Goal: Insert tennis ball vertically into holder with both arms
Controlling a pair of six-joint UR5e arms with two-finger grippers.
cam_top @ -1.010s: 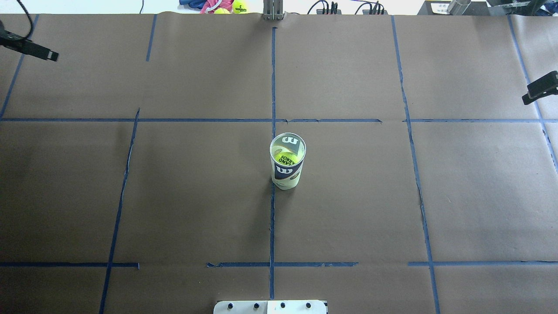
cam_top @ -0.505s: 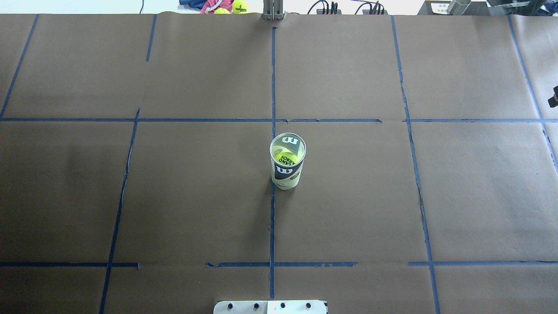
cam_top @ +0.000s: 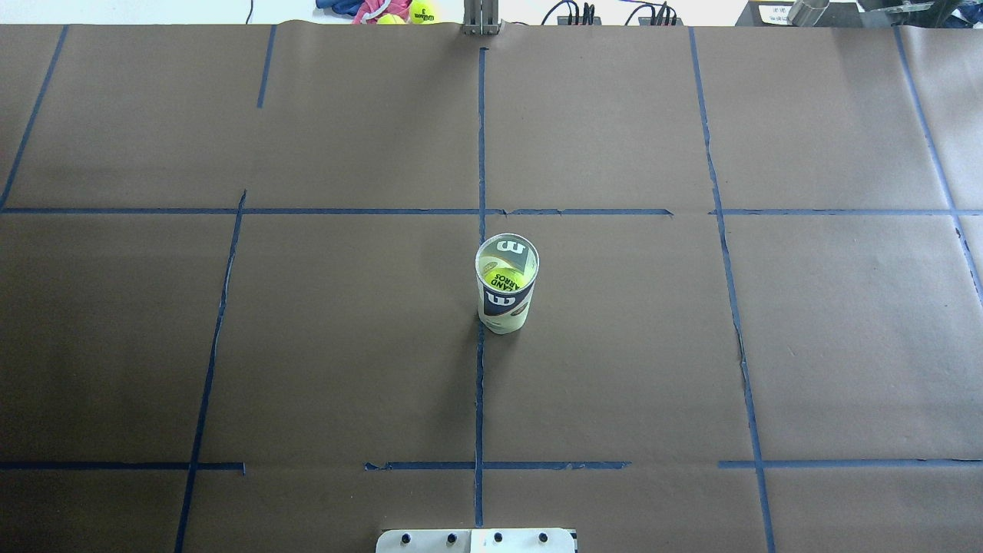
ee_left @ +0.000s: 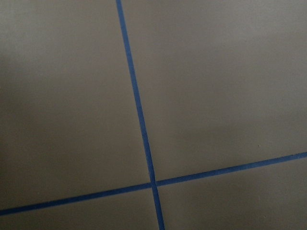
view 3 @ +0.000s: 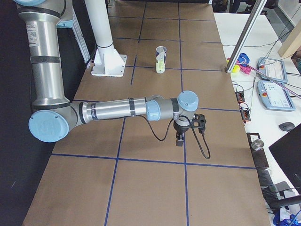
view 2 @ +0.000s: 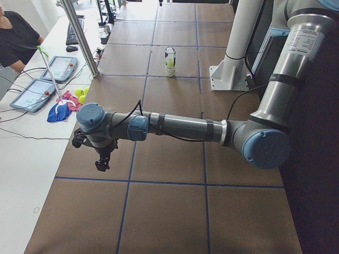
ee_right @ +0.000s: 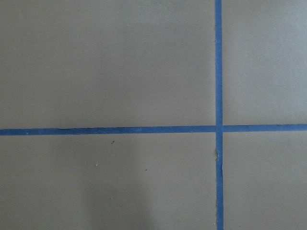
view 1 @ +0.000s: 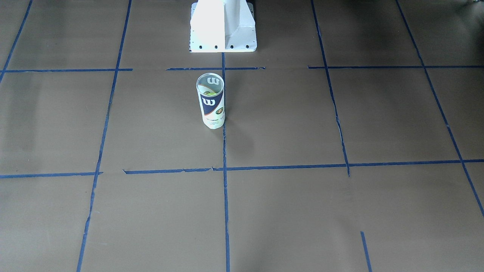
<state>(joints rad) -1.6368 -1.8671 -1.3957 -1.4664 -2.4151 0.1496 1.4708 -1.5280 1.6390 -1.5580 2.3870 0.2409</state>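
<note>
The holder [cam_top: 506, 286], a clear can with a navy-and-white Wilson label, stands upright at the table's middle; it also shows in the front view [view 1: 211, 101], the left view [view 2: 169, 61] and the right view [view 3: 161, 59]. The yellow-green tennis ball [cam_top: 499, 274] sits inside it, seen through the open top. My left gripper [view 2: 102, 160] hangs far out over the table's left end and my right gripper [view 3: 179, 138] over the right end, both far from the can. They show only in the side views, and both are open.
Brown paper with blue tape lines covers the table [cam_top: 614, 346]. The white pedestal base [view 1: 223, 26] stands on the near side of the can. Spare tennis balls [cam_top: 421, 12] and cloth lie past the far edge. An operator [view 2: 16, 37] and tablets are at the side bench.
Both grippers have drawn back outward and left the overhead view, the left one first, the right one after. The can and the ball have not moved.
</note>
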